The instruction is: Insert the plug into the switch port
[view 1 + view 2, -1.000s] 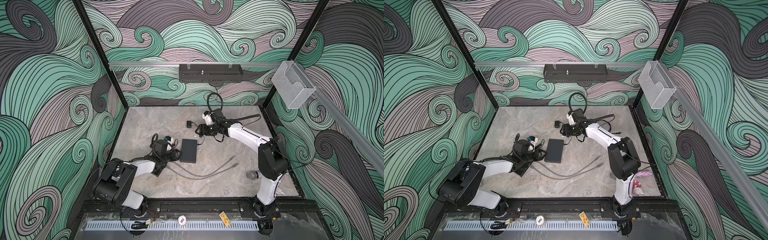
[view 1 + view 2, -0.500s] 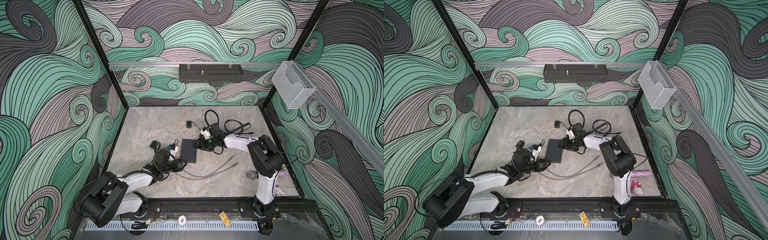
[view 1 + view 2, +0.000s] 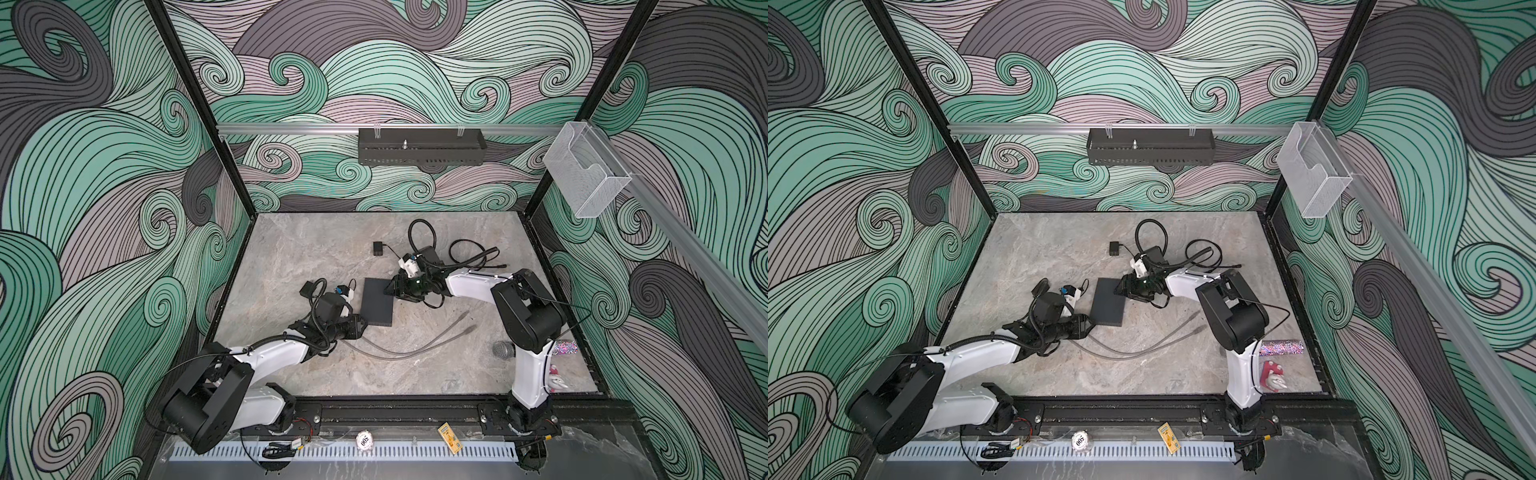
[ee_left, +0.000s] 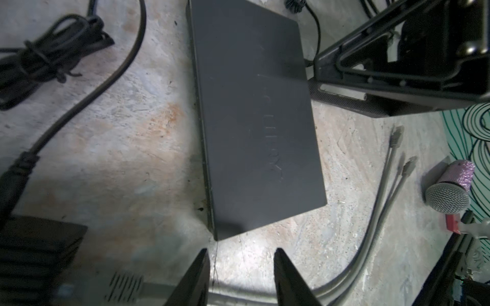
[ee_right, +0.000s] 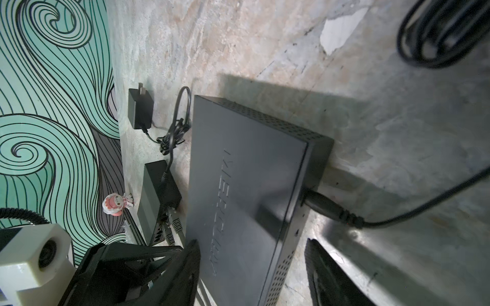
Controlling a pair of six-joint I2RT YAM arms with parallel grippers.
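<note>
The switch is a flat dark box lying on the stone floor in both top views. In the right wrist view a black plug on a black cord sits with its tip in the switch's side wall. My right gripper is open and straddles that end of the switch; one finger stands clear of the side. My left gripper is open and empty just off the switch's near corner. A grey cable runs under its fingers.
Two loose grey cable plugs lie on the floor beside the switch. A black cord coil and a small adapter lie at the back. A microphone lies by the right arm's base. A small dark box sits by the left gripper.
The right gripper came forward from the back, by the cord coil, to the switch's far end. The left gripper moved from the switch's left side to its near corner. The switch stayed put.
</note>
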